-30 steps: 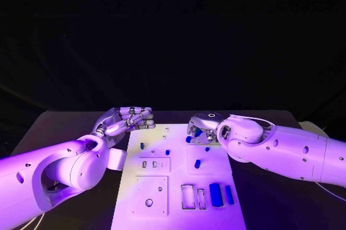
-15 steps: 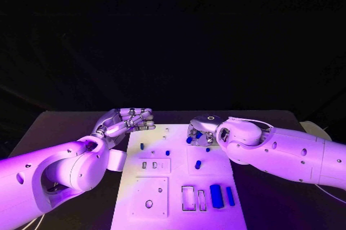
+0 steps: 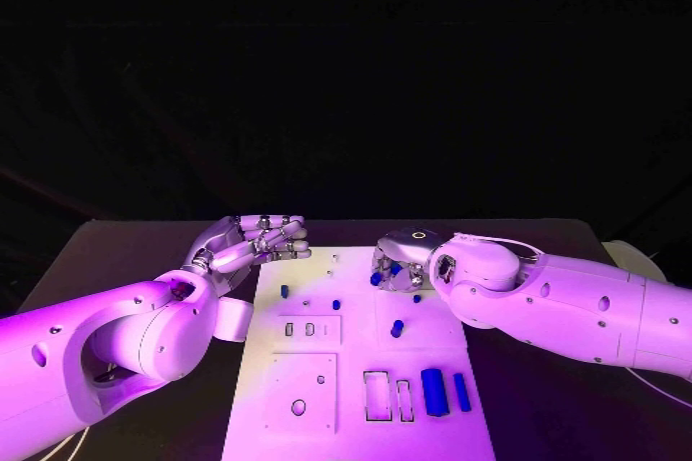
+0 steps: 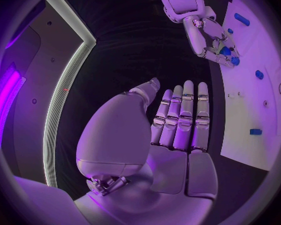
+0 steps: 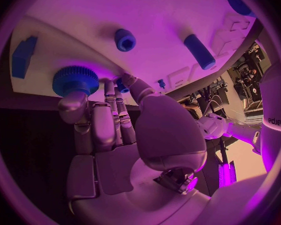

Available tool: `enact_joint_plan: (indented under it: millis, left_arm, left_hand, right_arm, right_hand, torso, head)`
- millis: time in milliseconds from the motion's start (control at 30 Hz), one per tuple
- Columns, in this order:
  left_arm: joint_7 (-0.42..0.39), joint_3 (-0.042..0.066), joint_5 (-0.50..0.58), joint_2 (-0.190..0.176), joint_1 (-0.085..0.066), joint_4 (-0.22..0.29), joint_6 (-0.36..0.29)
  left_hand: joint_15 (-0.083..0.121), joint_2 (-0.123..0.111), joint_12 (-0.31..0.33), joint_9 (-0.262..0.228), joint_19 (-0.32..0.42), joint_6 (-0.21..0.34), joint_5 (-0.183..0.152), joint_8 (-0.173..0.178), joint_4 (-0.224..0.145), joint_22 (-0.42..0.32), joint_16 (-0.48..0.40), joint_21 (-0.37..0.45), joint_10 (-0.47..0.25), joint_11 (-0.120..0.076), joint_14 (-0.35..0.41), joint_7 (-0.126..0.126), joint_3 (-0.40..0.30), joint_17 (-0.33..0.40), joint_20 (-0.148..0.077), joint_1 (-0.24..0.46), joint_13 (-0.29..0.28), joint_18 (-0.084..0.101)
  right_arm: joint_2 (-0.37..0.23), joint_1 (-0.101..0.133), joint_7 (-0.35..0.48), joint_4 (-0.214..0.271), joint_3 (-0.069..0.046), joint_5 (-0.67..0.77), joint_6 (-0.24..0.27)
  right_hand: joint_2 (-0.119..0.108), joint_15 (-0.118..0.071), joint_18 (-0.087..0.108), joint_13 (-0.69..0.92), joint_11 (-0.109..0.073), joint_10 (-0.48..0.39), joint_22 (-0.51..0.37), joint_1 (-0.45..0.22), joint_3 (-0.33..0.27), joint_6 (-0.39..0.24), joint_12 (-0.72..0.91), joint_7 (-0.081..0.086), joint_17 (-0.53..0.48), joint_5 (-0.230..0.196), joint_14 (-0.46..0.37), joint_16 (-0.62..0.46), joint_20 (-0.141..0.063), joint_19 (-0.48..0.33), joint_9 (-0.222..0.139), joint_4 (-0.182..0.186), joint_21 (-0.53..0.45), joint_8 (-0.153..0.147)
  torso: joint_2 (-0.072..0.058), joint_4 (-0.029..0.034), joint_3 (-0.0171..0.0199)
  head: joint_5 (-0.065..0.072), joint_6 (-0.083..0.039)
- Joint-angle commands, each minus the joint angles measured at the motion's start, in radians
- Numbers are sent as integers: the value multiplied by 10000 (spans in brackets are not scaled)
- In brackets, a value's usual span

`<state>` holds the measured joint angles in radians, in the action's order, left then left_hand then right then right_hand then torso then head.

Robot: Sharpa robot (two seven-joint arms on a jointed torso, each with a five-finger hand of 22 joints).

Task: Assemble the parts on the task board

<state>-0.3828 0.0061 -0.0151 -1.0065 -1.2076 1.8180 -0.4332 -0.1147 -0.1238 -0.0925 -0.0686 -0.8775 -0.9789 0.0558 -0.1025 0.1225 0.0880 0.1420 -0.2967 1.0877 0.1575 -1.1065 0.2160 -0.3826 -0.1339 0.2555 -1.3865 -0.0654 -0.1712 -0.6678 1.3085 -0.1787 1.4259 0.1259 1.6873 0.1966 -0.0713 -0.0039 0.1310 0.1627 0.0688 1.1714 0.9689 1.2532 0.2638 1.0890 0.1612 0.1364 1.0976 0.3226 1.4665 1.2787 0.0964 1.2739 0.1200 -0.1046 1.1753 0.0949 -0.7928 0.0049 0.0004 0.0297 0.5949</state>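
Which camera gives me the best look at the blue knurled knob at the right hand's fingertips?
Right wrist view: the blue knurled knob is large, ridges plain. Head view: a blue speck under the right hand. Left wrist view: small, among the fingers.

A black table (image 3: 144, 251) spans the lower half of the head view, its far edge crossing mid-frame. Behind it, the upper half of the frame is a dark backdrop (image 3: 346, 91).

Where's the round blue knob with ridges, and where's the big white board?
Round blue ridged knob (image 5: 75, 81), right wrist view, its ridged rim.
Big white task board (image 3: 353, 436), head view, a bare near part.
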Motion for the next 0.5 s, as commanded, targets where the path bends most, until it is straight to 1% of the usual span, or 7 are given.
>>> enact_joint_plan:
  millis: [33,267,500]
  left_arm:
    - [-13,10,23,-2,-25,35,213]
    - [13,11,23,-9,-32,29,227]
    - [30,11,23,-16,-35,8,231]
  left_hand:
    - [-56,23,51,5,21,7,34,58,-31,-8,-53,62,11,67,18,78,-56,-17,37,44,-8,-127]
    - [-58,21,68,5,24,13,34,70,-56,-15,-70,69,7,70,22,83,-69,-22,40,20,-8,-128]
    - [-60,18,80,5,26,19,34,79,-71,-19,-81,73,3,74,25,87,-75,-25,42,7,-8,-129]
  right_arm:
    - [12,-19,-81,4,12,123,-56]
    - [-7,-19,-118,42,12,105,-18]
    - [-33,-19,-88,110,12,98,84]
  right_hand:
    - [-20,-61,-192,15,10,64,37,-52,44,67,45,13,-11,-70,322,53,-3,10,8,27,59,-73]
    - [-183,-43,-196,26,37,109,96,-150,23,-38,64,71,-49,-127,290,59,9,-16,-11,115,94,-150]
    - [-307,-22,-184,32,59,106,56,-222,-11,-112,65,98,-137,-138,259,26,25,-75,-23,183,62,-198]
  torso:
    - [-16,-8,3]
    - [-31,2,0]
    - [-48,-5,1]
  head:
    - [-4,2]
    - [-6,-15]
    - [-8,-75]
